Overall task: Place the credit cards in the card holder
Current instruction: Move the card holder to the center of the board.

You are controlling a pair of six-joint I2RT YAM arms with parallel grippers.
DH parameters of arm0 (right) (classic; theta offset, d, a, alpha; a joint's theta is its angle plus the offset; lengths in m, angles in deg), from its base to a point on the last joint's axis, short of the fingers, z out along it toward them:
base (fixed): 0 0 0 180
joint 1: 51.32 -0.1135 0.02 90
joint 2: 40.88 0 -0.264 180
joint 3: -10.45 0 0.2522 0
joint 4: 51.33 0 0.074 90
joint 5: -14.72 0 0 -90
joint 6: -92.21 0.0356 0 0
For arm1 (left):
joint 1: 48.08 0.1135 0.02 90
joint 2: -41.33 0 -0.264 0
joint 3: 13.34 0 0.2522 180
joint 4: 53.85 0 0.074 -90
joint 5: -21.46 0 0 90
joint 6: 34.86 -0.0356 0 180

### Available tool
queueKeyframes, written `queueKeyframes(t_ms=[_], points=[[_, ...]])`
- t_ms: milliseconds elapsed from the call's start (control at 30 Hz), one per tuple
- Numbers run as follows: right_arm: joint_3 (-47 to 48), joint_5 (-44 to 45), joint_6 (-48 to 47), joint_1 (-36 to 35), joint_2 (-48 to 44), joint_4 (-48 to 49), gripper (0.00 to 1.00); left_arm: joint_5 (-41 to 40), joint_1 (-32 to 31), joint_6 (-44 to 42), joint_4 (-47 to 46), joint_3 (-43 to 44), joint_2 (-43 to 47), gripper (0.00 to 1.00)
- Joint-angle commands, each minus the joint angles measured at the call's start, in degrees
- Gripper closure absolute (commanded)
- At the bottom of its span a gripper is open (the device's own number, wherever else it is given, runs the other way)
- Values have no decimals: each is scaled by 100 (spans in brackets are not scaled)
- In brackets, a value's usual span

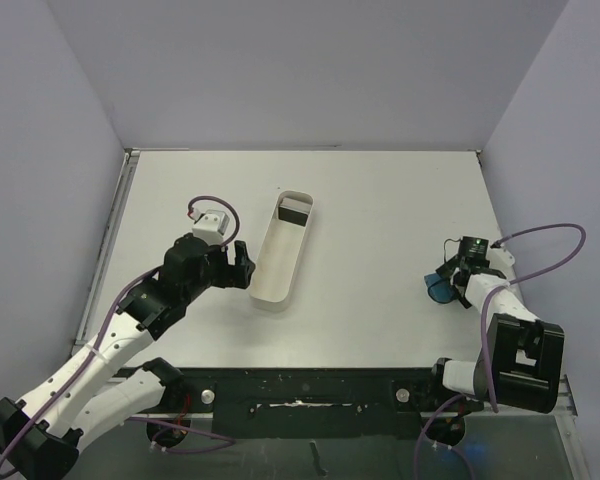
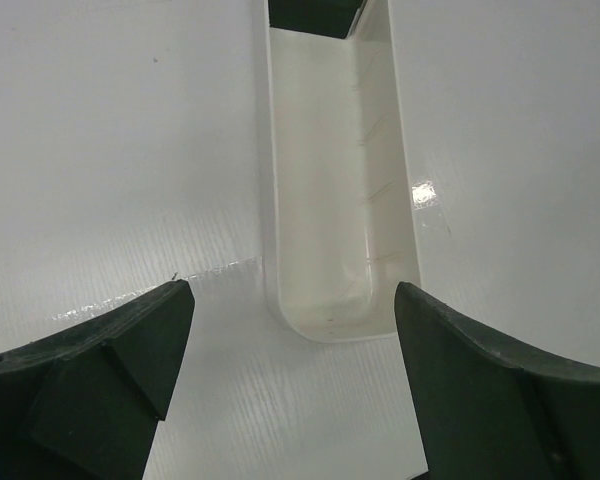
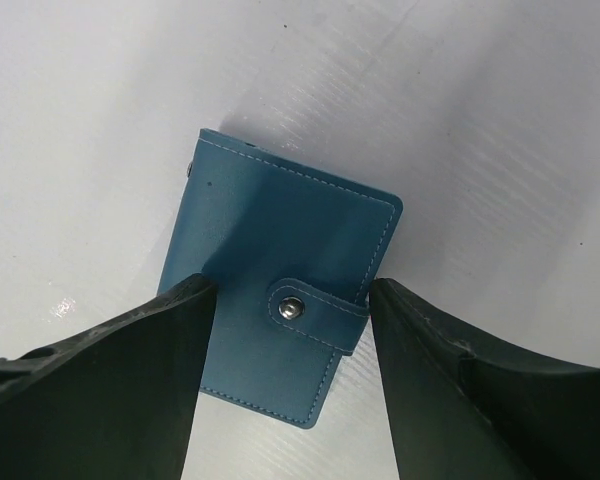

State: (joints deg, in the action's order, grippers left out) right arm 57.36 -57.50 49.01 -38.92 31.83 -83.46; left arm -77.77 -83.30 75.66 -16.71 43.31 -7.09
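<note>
Right gripper (image 3: 290, 290) is straddling the snapped-shut card holder (image 3: 270, 230), fingers wide; it's probably light, soft and slick, so pinch the long edges; left gripper (image 2: 292, 292) is gaping wide too.

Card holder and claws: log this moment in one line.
left claw open at tray | right claw open over shut card holder | cards in tray

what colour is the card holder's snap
Silver snap on the teal-blue card holder; best in the right wrist view.
</note>
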Motion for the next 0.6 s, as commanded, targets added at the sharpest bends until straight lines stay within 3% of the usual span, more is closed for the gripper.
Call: queueKeyframes(t_ms=[0,333,567], points=[[56,-59,-218,28,112,355,37,247,75,-83,-193,166,20,19],[157,-923,-804,-75,420,386,43,425,438,-40,-207,190,-61,20],[433,-778,-1165,-873,677,198,44,452,520,-5,-221,177,-62,20]])
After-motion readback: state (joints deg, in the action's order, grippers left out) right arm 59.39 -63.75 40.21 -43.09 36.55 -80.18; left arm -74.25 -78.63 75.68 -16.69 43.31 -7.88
